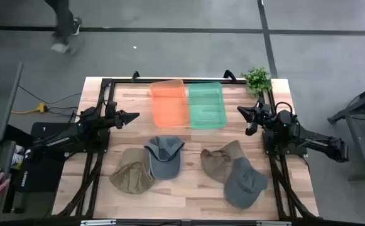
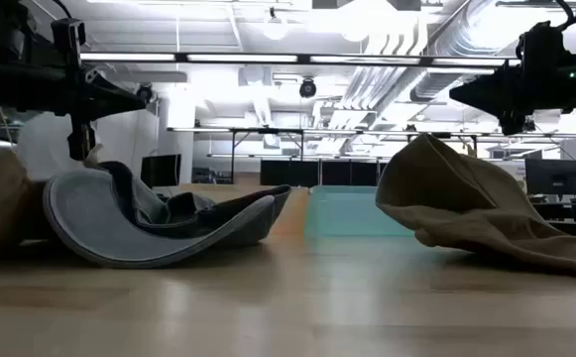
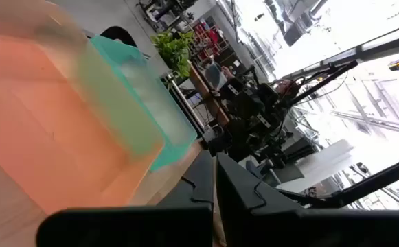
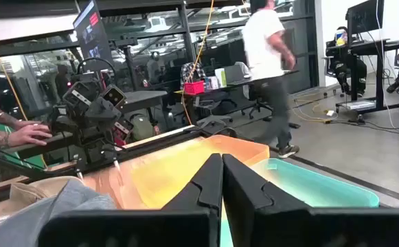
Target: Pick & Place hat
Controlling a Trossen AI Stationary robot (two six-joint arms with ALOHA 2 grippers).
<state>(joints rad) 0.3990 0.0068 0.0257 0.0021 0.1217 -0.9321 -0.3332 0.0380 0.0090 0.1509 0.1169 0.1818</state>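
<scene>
- While both arms hang above the table with nothing in them, we see four hats lying on the wood in front of the two bins: a tan hat (image 1: 132,176) and a grey cap (image 1: 164,155) on the left, a second tan hat (image 1: 221,161) and a second grey cap (image 1: 244,182) on the right.
- We find the left gripper (image 1: 134,117) pointing toward the orange bin (image 1: 169,102), its fingers pressed together and empty.
- We find the right gripper (image 1: 242,112) beside the green bin (image 1: 207,104), likewise closed tight on nothing.
- We judge the hats light and soft: in the low view the grey cap (image 2: 159,228) sags and folds on itself, and the tan hat (image 2: 466,203) slumps in loose creases.
- We expect the crown cloth to bunch and slip under a pinch, so a hat may droop or swing once lifted.
- We would take hold at the brim, which looks the stiffest part, or gather a thick fold of the crown.
- We note the fingers must part before any grasp.
</scene>
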